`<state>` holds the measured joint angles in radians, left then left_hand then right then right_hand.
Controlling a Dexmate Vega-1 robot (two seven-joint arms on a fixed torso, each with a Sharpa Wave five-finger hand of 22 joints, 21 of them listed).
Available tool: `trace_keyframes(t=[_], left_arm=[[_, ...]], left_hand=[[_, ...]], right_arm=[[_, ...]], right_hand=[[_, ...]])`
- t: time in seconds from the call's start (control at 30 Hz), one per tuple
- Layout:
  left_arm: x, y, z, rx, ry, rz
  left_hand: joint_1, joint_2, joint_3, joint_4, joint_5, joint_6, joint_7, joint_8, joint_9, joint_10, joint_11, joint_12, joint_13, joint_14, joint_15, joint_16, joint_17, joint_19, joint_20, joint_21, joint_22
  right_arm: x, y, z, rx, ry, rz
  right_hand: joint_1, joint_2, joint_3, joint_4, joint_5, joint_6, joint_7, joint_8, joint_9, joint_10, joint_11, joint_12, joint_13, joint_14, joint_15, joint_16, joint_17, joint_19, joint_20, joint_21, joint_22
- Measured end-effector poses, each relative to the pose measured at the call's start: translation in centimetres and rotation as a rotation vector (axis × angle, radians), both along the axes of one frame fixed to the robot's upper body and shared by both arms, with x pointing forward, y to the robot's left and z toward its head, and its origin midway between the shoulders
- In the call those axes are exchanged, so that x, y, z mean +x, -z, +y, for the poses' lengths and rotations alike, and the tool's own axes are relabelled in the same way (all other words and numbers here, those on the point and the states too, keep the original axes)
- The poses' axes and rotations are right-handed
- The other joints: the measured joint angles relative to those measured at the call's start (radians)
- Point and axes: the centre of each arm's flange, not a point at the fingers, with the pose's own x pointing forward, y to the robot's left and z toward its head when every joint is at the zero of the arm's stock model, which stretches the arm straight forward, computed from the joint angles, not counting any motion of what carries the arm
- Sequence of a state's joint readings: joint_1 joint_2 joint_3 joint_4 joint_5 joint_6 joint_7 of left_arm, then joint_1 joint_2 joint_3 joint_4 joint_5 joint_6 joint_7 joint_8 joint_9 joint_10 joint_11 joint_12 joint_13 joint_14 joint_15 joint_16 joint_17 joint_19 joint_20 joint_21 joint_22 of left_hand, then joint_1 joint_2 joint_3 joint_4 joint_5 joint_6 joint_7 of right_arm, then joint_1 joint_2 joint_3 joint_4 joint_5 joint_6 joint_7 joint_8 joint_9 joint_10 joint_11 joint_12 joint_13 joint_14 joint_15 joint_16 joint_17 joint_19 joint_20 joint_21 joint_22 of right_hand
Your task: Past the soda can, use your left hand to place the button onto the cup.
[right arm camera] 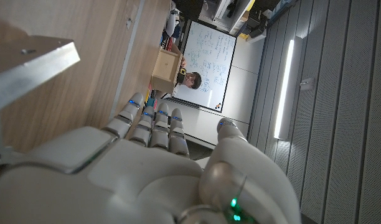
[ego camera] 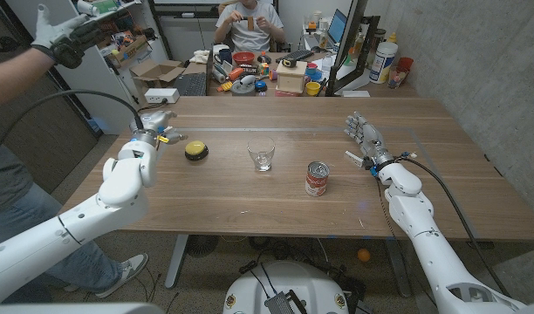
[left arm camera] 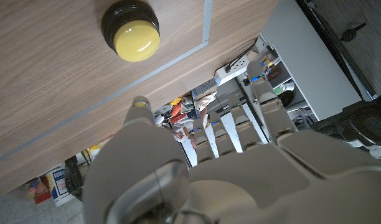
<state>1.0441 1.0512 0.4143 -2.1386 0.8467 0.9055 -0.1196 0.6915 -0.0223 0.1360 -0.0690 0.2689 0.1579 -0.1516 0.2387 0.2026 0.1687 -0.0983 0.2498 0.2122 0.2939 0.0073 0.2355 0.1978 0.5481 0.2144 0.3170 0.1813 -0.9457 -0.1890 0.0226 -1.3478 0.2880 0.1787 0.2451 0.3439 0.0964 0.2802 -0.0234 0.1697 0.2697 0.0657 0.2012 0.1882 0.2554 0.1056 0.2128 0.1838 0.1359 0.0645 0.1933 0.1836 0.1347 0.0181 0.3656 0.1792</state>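
Note:
A yellow button on a black base (ego camera: 195, 150) (left arm camera: 131, 30) sits on the wooden table, left of a clear glass cup (ego camera: 262, 156). The red soda can (ego camera: 317, 179) stands to the right of the cup and nearer to me. My left hand (ego camera: 154, 127) (left arm camera: 197, 155) is just left of the button, fingers apart, holding nothing and not touching it. My right hand (ego camera: 364, 139) (right arm camera: 159, 155) stands at the right side of the table, fingers straight and together, empty.
A person's gloved hand (ego camera: 62, 35) is raised at the far left, and another person sits behind the table at a cluttered desk (ego camera: 249, 74). Bare tabletop (ego camera: 249, 209) lies in front of the cup and can.

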Motion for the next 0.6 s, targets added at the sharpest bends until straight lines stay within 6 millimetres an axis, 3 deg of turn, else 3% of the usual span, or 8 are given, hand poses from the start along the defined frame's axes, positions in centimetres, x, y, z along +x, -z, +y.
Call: trace_keyframes(t=[0.23,0.6], left_arm=[[1.9,1.1,-0.1,0.011,-0.013,0.009],[3.4,2.0,-0.4,-0.003,0.012,0.011]], left_hand=[[0.004,-0.004,-0.008,0.0,0.0,-0.012,-0.002,-0.004,0.0,-0.016,0.006,-0.012,0.005,-0.011,0.011,-0.008,0.0,0.025,0.0,0.0,0.0],[0.0,-0.011,-0.008,0.0,0.0,-0.016,0.002,-0.004,0.005,-0.021,0.011,-0.012,0.004,-0.011,0.011,-0.014,0.001,0.038,0.003,0.0,0.0]], right_arm=[[-0.1,-0.3,0.3,-0.009,-0.002,-0.008],[-0.3,-0.8,0.6,-0.023,-0.001,-0.017]], right_hand=[[-0.004,-0.004,0.0,0.0,0.0,0.0,0.0,0.0,0.0,0.0,0.0,0.0,0.0,0.0,0.0,0.0,-0.002,-0.003,0.011,-0.007,0.0],[-0.004,-0.004,-0.002,-0.002,0.0,0.004,-0.003,0.0,0.0,0.0,0.0,0.0,0.0,0.0,0.0,0.0,-0.002,-0.003,0.011,-0.008,0.0]])
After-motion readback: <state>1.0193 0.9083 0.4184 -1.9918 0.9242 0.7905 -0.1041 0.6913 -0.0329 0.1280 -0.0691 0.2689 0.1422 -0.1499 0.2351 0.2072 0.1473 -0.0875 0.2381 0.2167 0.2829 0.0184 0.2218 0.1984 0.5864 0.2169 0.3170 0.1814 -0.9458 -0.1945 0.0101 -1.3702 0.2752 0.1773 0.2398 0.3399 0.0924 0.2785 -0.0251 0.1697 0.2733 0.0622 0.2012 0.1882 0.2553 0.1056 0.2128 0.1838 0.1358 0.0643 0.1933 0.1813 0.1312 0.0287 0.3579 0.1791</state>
